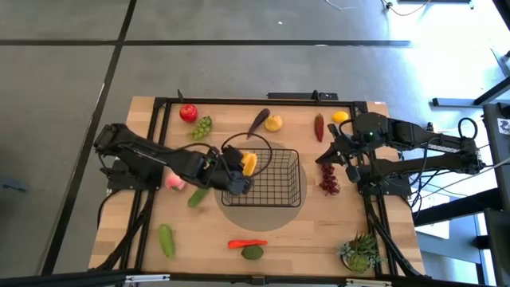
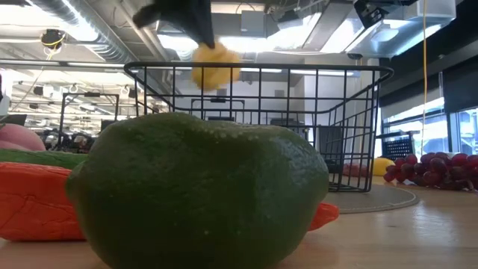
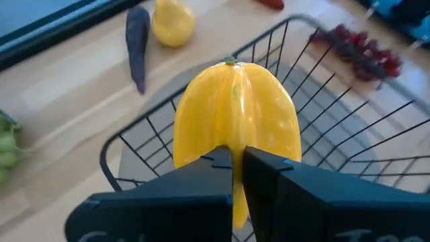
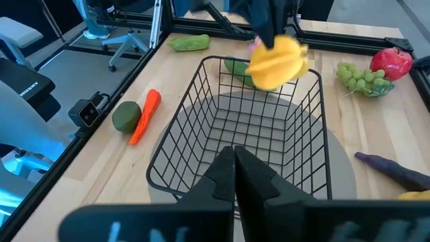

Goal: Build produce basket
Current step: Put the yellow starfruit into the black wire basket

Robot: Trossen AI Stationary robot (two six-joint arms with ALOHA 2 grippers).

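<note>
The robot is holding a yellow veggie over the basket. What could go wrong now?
1. The left gripper, shut on the yellow pepper, hangs over the basket edge, not its middle. Let go here, it might hit the rim and tumble outside.
2. Lowering further, the gripper might bump the wire rim.

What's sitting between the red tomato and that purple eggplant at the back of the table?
The green grapes lie between the tomato and eggplant, seen from above.

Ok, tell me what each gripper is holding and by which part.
The left gripper pinches a yellow pepper-like toy by the ridge on its upper side, above the basket rim. The right gripper is shut on nothing.
</note>
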